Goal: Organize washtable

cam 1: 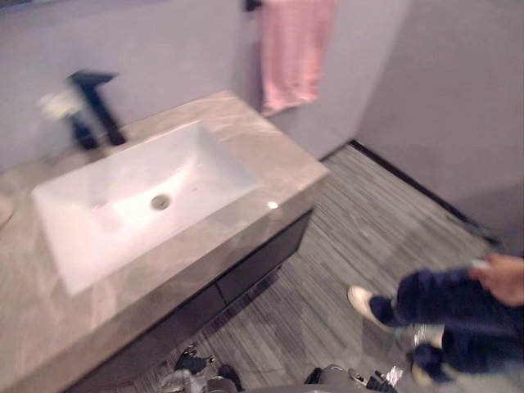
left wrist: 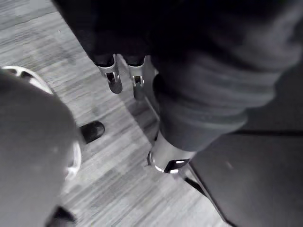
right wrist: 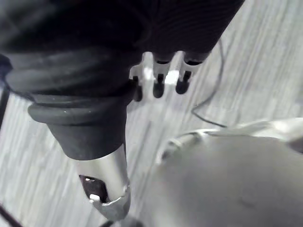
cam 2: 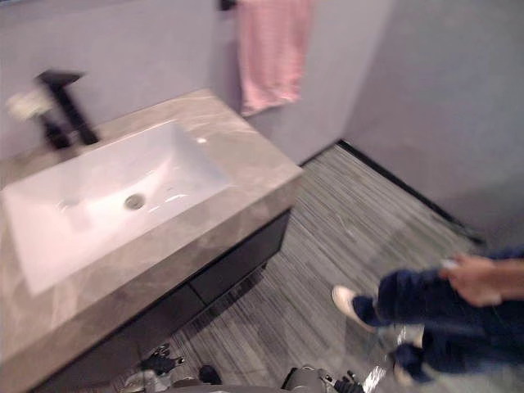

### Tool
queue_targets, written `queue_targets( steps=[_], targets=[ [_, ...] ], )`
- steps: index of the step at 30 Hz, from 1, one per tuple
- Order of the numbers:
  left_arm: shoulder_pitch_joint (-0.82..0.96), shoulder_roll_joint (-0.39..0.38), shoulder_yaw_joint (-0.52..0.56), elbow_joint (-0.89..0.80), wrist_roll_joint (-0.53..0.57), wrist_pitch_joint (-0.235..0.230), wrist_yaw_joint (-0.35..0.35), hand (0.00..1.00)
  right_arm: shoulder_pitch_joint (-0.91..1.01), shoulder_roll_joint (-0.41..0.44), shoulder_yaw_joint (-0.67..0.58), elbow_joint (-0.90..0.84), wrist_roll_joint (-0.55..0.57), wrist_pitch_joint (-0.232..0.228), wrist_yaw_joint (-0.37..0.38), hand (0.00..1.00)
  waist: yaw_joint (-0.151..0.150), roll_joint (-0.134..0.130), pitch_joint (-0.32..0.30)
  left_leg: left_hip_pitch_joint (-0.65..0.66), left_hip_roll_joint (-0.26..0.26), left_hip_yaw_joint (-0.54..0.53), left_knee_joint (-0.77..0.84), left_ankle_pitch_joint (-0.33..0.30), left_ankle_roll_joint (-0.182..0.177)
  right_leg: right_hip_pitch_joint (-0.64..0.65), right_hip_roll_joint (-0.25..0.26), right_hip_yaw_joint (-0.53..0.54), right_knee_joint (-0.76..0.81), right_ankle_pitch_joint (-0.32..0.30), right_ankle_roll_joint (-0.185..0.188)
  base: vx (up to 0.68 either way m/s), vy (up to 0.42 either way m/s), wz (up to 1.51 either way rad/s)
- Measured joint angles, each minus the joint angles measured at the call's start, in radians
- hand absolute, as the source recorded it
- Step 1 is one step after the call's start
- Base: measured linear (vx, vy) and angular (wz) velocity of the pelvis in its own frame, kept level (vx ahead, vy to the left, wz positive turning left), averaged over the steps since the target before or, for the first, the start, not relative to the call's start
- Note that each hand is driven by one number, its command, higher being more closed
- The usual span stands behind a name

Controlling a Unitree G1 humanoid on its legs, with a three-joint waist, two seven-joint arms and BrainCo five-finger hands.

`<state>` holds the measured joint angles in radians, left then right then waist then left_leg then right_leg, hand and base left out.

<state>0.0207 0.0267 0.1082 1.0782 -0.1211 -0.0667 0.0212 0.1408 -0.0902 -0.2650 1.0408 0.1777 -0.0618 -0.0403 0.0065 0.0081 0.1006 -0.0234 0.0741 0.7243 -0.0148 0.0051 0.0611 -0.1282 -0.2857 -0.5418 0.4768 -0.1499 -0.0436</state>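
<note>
The fingers [left wrist: 137,82] of the left hand [left wrist: 112,79] are seen straight and slack, pointed down at the grey striped plank floor [left wrist: 57,61], and nothing is held between them and the thumb [left wrist: 166,153]. The fingers [right wrist: 182,78] of the right hand [right wrist: 158,78] are likewise held loose and uncurled over the same floor, with the thumb [right wrist: 106,182] set apart from them and nothing grasped.

In the left eye view, the washtable, a grey marble-patterned counter [cam 1: 246,143], is spread across the left half of the frame. A white rectangular basin [cam 1: 123,237] with a round metal drain [cam 1: 160,201] is sunk into it. A black angular tap [cam 1: 98,102] is mounted at the upper left, just behind the basin, and a small whitish object [cam 1: 59,104], too blurred to be identified, is seen just beside the tap. A dark cabinet front [cam 1: 262,258] is fitted under the counter. A pink towel [cam 1: 293,49] is hung on the grey wall at the top centre, beyond the counter's far corner. At the lower right, a person's dark trousers [cam 1: 442,303], a light shoe [cam 1: 360,301] and a hand [cam 1: 501,278] are seen, well apart from the counter.
</note>
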Motion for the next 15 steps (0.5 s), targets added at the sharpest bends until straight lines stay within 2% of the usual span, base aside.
queue_targets(
  steps=[1,2,3,4,5,8,13,15],
  targets=[
    [-0.017,-0.002,-0.021,-0.002,-0.011,-0.001,0.002,0.0,-0.02,0.005,0.018,0.029,-0.026,0.004,-0.004,0.0,0.002,-0.02,0.003,-0.002,-0.008,0.06,0.015,-0.006,0.0,0.06,-0.011,-0.007,-0.053,-0.026,0.068,-0.04,-0.073,-1.72],
    [-0.034,0.003,-0.029,-0.002,-0.018,-0.002,0.0,0.0,-0.035,0.01,0.041,0.032,-0.046,0.006,0.002,0.0,0.005,-0.044,0.016,-0.009,-0.002,0.113,0.036,-0.018,-0.008,0.111,0.03,0.02,-0.211,-0.014,0.131,-0.04,-0.129,-1.5],
    [-0.041,0.009,-0.028,0.002,-0.023,-0.002,0.0,0.0,-0.037,0.015,0.049,0.027,-0.056,0.005,0.003,0.0,0.0,-0.046,0.02,-0.017,0.012,0.132,0.052,-0.023,-0.013,0.127,0.054,0.032,-0.284,0.004,0.154,-0.14,-0.223,-1.24],
    [-0.039,0.001,-0.029,0.009,-0.025,-0.002,-0.003,0.0,-0.033,0.022,0.048,0.015,-0.068,0.004,0.003,0.0,-0.012,-0.04,0.024,-0.03,0.059,0.153,0.103,-0.034,-0.023,0.146,0.1,0.059,-0.379,0.065,0.133,-0.15,-0.216,-0.84],
    [-0.04,0.006,-0.026,0.009,-0.027,-0.004,-0.002,0.0,-0.023,0.026,0.045,0.013,-0.068,0.005,0.003,0.0,-0.022,-0.047,0.032,-0.034,0.11,0.164,0.187,-0.069,-0.033,0.172,0.131,0.081,-0.422,0.086,0.123,-0.13,-0.2,-0.75],
    [-0.038,0.016,-0.015,0.01,-0.085,-0.003,-0.001,0.0,0.004,0.044,0.024,0.014,-0.062,0.001,0.002,0.0,-0.021,-0.05,0.033,-0.019,0.209,0.197,0.304,-0.109,-0.057,0.197,0.187,0.136,-0.455,0.103,0.097,-0.1,-0.125,-0.6],
    [-0.015,0.012,0.064,0.009,-0.135,-0.005,-0.019,0.0,0.034,0.064,-0.086,0.035,-0.06,0.001,0.001,0.0,-0.034,-0.038,0.039,0.033,0.243,0.241,0.309,-0.103,-0.066,0.214,0.221,0.206,-0.482,0.117,0.075,-0.09,-0.055,-0.44],
    [-0.004,0.013,0.1,0.009,-0.161,-0.006,-0.022,0.0,0.048,0.064,-0.114,0.039,-0.057,0.001,0.003,0.0,-0.041,-0.03,0.044,0.039,0.255,0.182,0.337,-0.106,-0.07,0.212,0.231,0.263,-0.483,0.12,0.071,-0.1,-0.023,-0.68]
  ],
)
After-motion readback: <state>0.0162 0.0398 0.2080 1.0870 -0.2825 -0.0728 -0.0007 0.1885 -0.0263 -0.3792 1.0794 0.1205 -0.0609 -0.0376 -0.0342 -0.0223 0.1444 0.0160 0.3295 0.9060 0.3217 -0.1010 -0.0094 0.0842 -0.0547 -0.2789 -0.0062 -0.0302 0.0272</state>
